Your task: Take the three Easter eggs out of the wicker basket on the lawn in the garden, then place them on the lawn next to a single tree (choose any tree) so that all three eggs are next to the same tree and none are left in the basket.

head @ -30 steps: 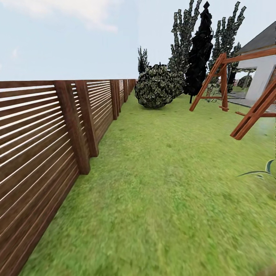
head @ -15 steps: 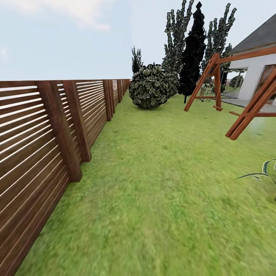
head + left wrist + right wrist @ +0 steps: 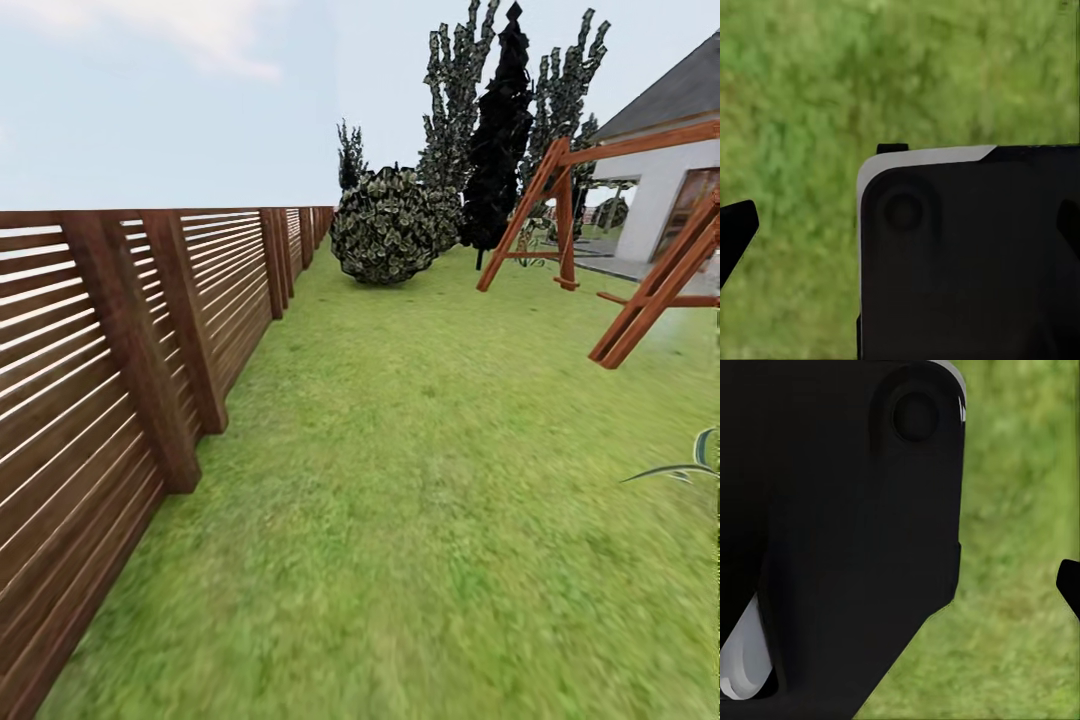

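Lawn (image 3: 430, 480) of mottled green grass, stretching ahead through the garden. Brown horizontal-slat wooden fence (image 3: 110, 340) along the left. White house (image 3: 665, 190) far right. Reddish wooden swing frame (image 3: 620, 250). Rounded speckled bush (image 3: 385, 238). Fingers open.

We see the lawn (image 3: 430, 480) spread as mottled green grass from our near edge to the trees at its far end. Along its left edge stands a brown slatted wooden fence (image 3: 120, 340), its posts planted in the grass. Toward the far end a round, speckled bush (image 3: 385, 238) sits on the grass, with tall dark trees (image 3: 500, 130) behind it. By the right edge a wooden swing frame (image 3: 620, 250) rests its legs on the grass, and thin plant leaves (image 3: 685, 462) reach in over that edge.
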### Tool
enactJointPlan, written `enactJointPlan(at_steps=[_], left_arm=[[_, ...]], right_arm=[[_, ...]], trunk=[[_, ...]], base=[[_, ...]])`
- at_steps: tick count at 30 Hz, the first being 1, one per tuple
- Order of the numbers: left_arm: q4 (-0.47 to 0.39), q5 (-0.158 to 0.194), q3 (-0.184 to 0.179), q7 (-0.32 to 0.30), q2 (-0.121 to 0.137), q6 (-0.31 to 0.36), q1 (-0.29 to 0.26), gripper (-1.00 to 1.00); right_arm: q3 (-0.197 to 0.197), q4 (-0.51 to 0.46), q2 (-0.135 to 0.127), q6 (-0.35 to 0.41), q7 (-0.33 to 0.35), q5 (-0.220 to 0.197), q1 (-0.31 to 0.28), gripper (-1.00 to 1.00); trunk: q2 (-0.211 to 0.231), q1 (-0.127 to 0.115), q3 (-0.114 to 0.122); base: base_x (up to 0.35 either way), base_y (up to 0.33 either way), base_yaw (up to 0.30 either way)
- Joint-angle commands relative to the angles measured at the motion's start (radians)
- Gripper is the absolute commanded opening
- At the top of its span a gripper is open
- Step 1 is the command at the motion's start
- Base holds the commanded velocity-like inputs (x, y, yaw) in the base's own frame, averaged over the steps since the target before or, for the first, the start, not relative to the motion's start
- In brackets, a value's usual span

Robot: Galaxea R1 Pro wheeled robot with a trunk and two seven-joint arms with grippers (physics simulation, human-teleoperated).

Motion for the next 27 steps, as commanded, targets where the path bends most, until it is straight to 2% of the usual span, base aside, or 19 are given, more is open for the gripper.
enactJointPlan(at_steps=[1,17,27], left_arm=[[0.001,0.000,-0.001,0.000,0.000,-0.003,-0.001,1.00],[0.000,0.000,-0.001,0.000,0.001,-0.003,0.000,1.00],[0.000,0.000,-0.001,-0.001,0.001,-0.003,-0.001,1.00]], right_arm=[[0.000,-0.001,0.000,-0.002,0.000,0.000,0.000,1.00],[0.000,-0.001,0.000,-0.002,0.000,0.000,0.000,1.00],[0.000,-0.001,0.000,-0.002,0.000,0.000,0.000,1.00]], trunk=[[0.000,0.001,-0.001],[0.000,0.001,-0.001],[0.000,0.001,-0.001]], base=[[0.336,0.000,-0.196],[0.336,0.000,-0.046],[0.336,0.000,-0.186]])
